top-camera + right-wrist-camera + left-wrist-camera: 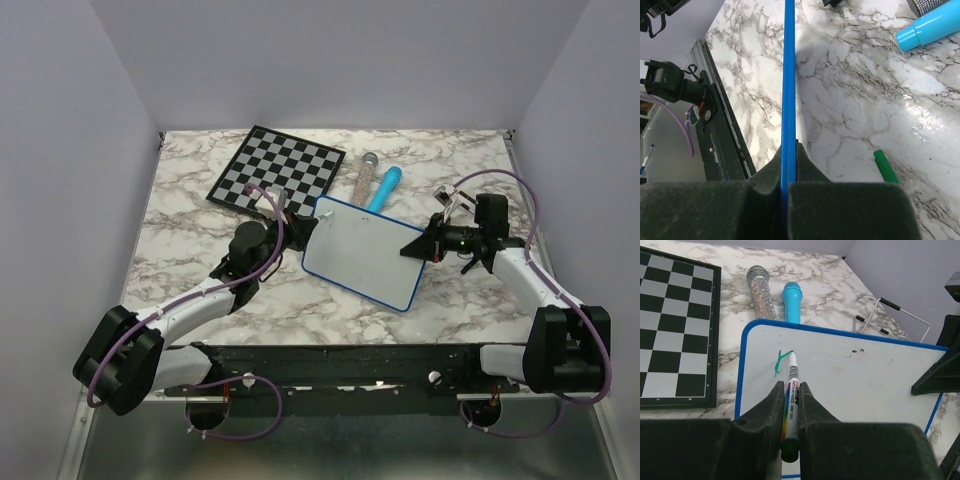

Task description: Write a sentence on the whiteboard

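Marble-patterned tabletop (200, 240), white with grey veins, glossy glare patches; boxed by 3 plain pale lavender walls (330, 60); black rail (330, 360) along near edge; even light

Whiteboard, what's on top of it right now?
A short green stroke near the whiteboard's far left corner, with the marker tip at it, held in the left gripper. That gripper hides part of the board's left edge.
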### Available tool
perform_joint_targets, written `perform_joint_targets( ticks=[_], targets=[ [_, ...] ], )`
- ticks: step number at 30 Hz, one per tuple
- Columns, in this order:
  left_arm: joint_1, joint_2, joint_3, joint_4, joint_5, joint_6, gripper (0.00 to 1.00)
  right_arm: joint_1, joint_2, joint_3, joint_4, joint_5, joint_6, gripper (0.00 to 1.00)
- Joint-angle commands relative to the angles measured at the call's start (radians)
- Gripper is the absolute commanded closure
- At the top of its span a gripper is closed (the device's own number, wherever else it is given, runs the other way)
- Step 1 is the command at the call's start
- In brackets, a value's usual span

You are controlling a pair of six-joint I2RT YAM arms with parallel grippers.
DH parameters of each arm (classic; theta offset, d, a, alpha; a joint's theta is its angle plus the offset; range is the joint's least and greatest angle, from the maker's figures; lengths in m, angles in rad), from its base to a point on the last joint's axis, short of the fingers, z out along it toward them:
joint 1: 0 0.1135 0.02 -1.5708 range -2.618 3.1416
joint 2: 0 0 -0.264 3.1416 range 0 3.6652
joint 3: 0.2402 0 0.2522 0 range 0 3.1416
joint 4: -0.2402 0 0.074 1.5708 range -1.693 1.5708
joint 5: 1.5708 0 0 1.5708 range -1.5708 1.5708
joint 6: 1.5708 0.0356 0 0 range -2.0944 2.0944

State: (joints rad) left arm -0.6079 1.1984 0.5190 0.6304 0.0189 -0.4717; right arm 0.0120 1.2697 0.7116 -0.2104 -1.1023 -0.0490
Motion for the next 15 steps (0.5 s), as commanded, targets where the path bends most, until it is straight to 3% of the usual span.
perform_joint_targets(
  ticks=[1,15],
  targets=[
    [0.005,-0.006,0.009,0.014,0.009,-0.002,1.00,0.008,-0.006,0.026,-0.001,0.005,-0.029,0.99],
    [0.013,-0.062,-0.036,-0.032,-0.053,0.018,1.00,0.008,-0.006,0.026,-0.001,0.007,-0.029,0.99]
  ],
)
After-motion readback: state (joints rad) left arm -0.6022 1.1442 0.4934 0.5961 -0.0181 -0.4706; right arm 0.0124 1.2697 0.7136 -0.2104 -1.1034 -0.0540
